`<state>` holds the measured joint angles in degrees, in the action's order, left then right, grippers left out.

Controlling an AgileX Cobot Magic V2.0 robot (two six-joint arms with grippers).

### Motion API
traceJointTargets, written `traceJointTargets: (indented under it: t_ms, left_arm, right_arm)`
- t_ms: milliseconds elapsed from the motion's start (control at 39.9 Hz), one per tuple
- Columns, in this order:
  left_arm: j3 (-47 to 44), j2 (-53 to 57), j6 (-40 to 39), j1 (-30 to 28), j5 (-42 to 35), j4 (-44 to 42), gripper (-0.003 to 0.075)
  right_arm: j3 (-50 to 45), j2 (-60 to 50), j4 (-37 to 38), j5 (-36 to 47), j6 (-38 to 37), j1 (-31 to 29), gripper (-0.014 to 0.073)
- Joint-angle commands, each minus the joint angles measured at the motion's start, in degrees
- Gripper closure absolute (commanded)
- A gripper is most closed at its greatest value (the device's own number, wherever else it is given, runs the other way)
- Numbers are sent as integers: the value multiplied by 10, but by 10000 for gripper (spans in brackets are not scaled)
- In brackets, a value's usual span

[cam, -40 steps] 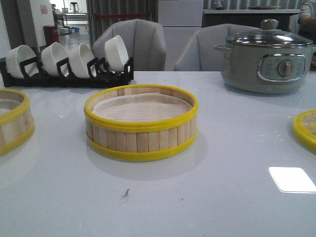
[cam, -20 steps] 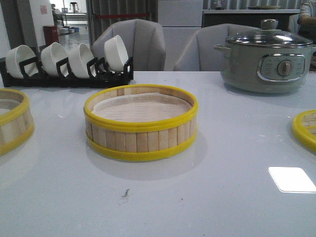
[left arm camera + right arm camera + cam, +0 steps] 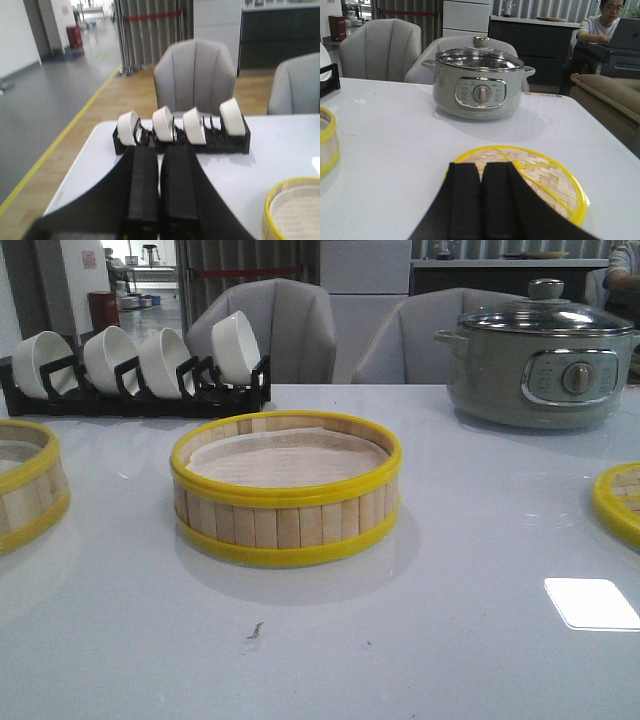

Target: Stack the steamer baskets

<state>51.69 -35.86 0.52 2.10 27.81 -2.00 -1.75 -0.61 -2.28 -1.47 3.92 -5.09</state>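
One steamer basket (image 3: 285, 490), a ring of pale slats with yellow rims and a white liner, stands at the middle of the table. A second basket (image 3: 25, 490) is cut off by the left edge of the front view. The woven yellow-rimmed lid (image 3: 540, 175) lies flat on the right; only part of it shows in the front view. My left gripper (image 3: 160, 149) is shut and empty, held above the table and pointing at the bowl rack, with a basket rim (image 3: 292, 210) off to its side. My right gripper (image 3: 481, 166) is shut and empty just short of the lid. Neither gripper appears in the front view.
A black rack of white bowls (image 3: 140, 370) stands at the back left. A grey electric pot with a glass lid (image 3: 540, 360) sits at the back right, beyond the woven lid. Grey chairs stand behind the table. A bright light patch (image 3: 590, 602) lies front right.
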Motion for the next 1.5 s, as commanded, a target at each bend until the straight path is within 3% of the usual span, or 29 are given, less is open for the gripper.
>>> traceJointTargets:
  t_ms: [0, 100, 251, 1328, 1479]
  left_arm:
    - [93, -71, 0, 4, 67, -4, 635]
    - [133, -128, 0, 24, 110, -7, 635]
    - [134, -171, 1, 47, 111, -10, 635]
    - [133, -238, 1, 54, 107, -32, 635]
    - [133, -238, 1, 54, 107, -32, 635]
  right_arm:
    - [9, -12, 6, 46, 1, 0, 566]
    - [9, -12, 6, 46, 1, 0, 566]
    - [9, -12, 6, 46, 1, 0, 566]
    - [9, -12, 6, 46, 1, 0, 566]
    - [9, -12, 9, 127, 29, -2, 566]
